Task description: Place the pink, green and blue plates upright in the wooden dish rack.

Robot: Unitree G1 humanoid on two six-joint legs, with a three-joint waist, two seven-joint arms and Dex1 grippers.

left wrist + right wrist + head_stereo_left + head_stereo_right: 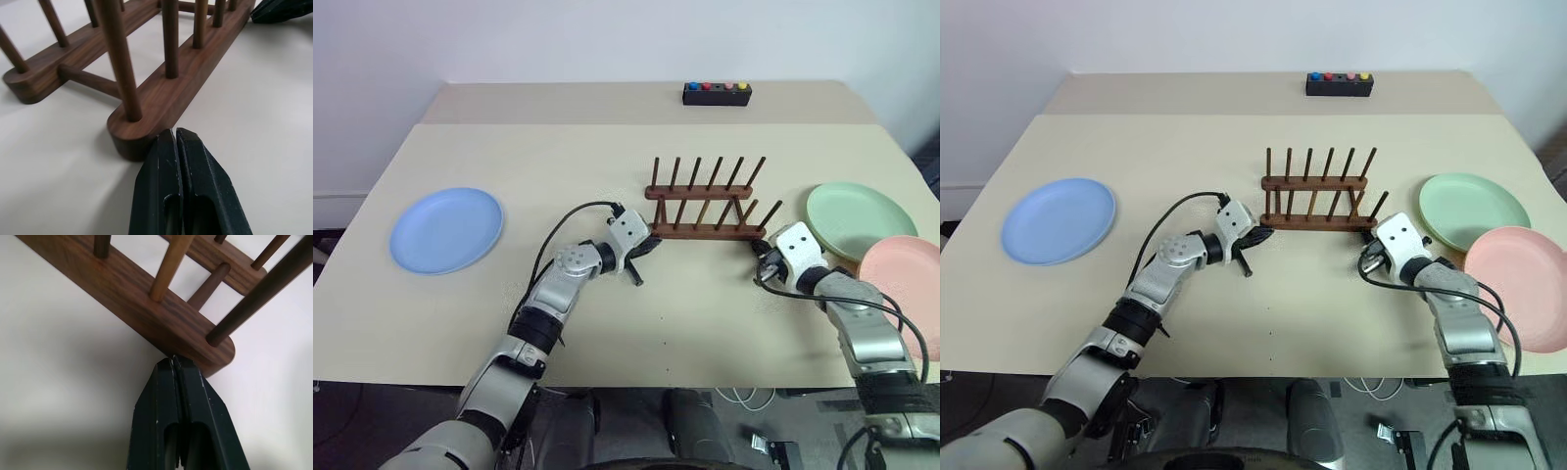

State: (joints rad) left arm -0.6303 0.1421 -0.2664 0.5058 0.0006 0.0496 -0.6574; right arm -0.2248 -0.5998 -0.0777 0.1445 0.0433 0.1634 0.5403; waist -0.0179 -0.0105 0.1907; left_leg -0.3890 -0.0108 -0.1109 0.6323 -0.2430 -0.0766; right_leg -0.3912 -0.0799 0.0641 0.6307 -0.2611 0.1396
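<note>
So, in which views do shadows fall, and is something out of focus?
Left wrist view: the dish rack casts a soft shadow on the table; its far pegs look blurred. Right wrist view: a soft shadow lies beside the right pincer. Left eye view: even light, faint shadows.

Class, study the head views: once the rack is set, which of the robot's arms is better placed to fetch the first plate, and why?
Probably the right. The right gripper, shut at the wooden dish rack, sits close beside the green plate and pink plate. The left gripper is far from the blue plate.
</note>
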